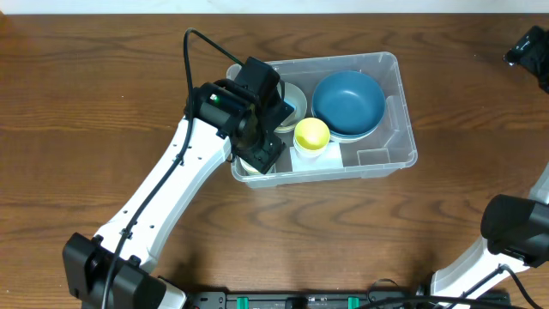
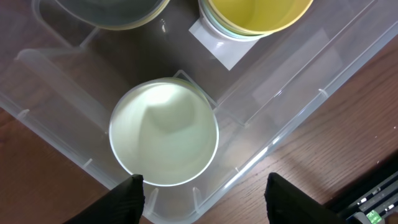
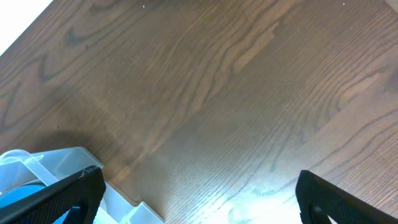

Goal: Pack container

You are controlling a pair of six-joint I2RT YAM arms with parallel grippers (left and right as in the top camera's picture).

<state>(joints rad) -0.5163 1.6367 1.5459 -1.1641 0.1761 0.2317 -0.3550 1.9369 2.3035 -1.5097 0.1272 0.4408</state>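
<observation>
Lengthwise, the container (image 1: 403, 129) runs left to right at the middle of the desk (image 1: 86, 86); the left claw (image 2: 205, 186) hangs spread over a pale cup (image 2: 163, 132) in its corner, and the right claw (image 3: 202, 190) is likewise spread.

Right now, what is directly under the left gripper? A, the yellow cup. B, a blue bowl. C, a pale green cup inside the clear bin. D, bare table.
C: in the left wrist view a pale green cup stands in a corner of the container, right below the left gripper, whose fingers are apart and clear of it.
</observation>
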